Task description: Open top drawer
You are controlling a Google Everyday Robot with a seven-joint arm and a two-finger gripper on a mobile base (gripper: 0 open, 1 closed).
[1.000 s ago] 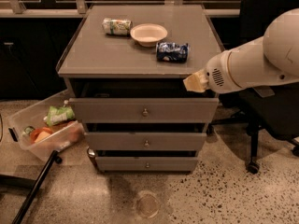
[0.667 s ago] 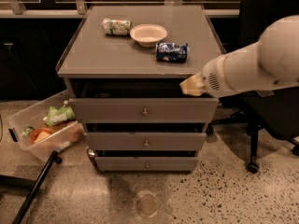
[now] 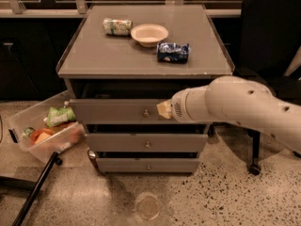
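The top drawer (image 3: 108,112) is the uppermost of three grey drawer fronts in the cabinet (image 3: 141,65), and has a small round metal knob (image 3: 146,112) at its middle. A dark gap shows above its front panel. My gripper (image 3: 164,110) is at the end of the white arm (image 3: 235,105), which reaches in from the right. It is in front of the top drawer at knob height, just right of the knob. The arm hides the right part of the drawer front.
A can (image 3: 117,26), a white bowl (image 3: 149,34) and a blue can (image 3: 173,52) lie on the cabinet top. A clear bin (image 3: 44,133) of snacks sits on the floor at the left, with a black pole (image 3: 33,192) below it. A dark office chair (image 3: 268,41) stands at the right.
The arm has moved down and to the left, from beside the cabinet top's right edge to in front of the top drawer near its knob. The drawers look unchanged.
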